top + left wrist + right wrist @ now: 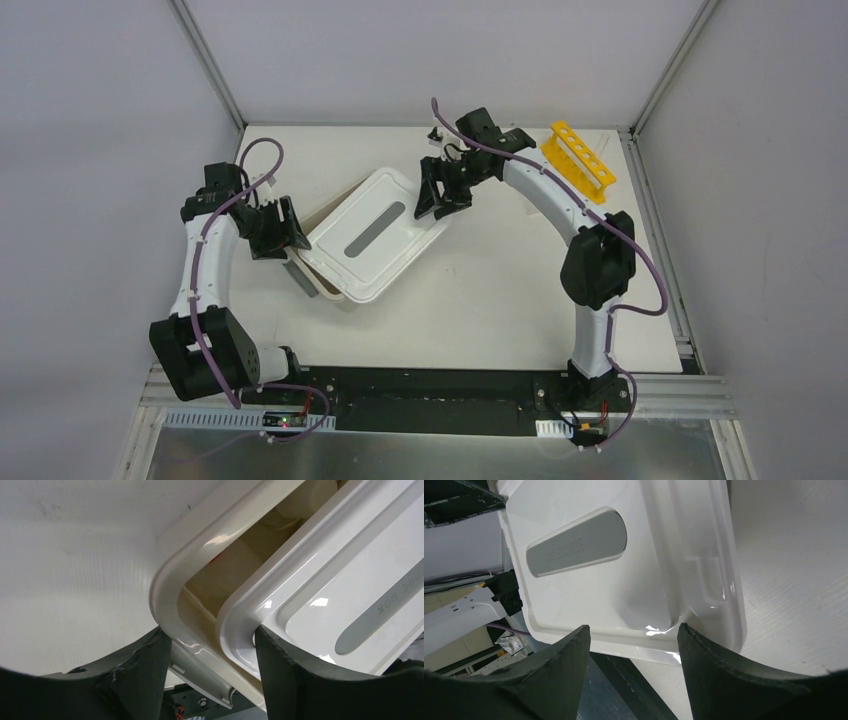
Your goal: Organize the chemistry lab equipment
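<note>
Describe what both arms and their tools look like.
The left arm and right arm are alike: curved white shells between chunky black joint housings, each with a purple cable looping along it. The left tool and right tool are black, with two thick wedge-shaped fingers, scuffed at the edges.

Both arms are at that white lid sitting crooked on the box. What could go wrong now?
The white lid lies askew on the cream bin, so it could slide off onto the table. The left fingers straddle both the lid corner and the bin rim; closing might pinch both and drag the bin along.
</note>
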Robot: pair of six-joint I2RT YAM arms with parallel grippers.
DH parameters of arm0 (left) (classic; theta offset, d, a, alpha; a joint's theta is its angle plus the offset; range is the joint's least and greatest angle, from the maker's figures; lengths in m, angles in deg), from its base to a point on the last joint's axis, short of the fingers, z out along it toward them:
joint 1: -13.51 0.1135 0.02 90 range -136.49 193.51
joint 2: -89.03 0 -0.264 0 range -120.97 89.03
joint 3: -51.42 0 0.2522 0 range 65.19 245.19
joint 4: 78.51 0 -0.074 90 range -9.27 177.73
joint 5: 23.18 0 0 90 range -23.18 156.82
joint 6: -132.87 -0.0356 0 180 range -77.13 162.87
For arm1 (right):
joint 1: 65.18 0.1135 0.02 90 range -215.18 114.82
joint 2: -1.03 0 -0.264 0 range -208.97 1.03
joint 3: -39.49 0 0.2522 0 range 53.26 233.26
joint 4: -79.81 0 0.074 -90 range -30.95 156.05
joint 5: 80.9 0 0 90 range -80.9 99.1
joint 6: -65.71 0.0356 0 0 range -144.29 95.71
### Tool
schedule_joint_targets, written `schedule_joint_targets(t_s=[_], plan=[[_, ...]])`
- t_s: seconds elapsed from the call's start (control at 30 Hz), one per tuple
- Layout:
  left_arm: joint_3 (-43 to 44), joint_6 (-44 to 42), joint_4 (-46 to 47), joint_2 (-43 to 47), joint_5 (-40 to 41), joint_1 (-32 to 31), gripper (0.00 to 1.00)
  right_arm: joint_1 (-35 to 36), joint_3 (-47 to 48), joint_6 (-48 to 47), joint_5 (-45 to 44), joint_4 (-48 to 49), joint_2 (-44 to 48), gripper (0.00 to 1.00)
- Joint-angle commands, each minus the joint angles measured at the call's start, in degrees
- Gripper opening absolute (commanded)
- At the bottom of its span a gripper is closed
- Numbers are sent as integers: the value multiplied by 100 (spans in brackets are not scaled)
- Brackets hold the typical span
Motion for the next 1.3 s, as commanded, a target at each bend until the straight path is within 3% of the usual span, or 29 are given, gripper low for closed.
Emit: schedule_joint_targets(t_s=[0.0,0.37,0.4,0.53,0.6,0.77,0.97,1.13,1.27], plan=[[-96,222,642,-355,-816,-6,58,20,-52,-168,140,-388,374,67],[441,792,1453,-1159,-1436,-786,24,-498,-502,-534,-189,-752,702,64],[495,840,1456,-1195,-1476,-865,26,-551,-572,-559,-212,-768,725,63],[777,1019,1452,-1145,-1439,-796,65,-610,-740,-572,-383,-798,785,59],[949,986,1451,-1052,-1352,-718,74,-629,-823,-451,-398,-772,802,59],[1105,871,1436,-857,-1296,-546,77,-823,-839,-297,-16,-725,1093,58],[875,853,1322,-576,-1186,-373,76,-1406,-259,24,698,-693,1334,69],[699,751,1171,-445,-989,-339,75,-1570,-126,-532,-483,-1060,1189,68],[620,717,989,-426,-889,-334,74,-1572,376,-885,-798,-1772,519,66]])
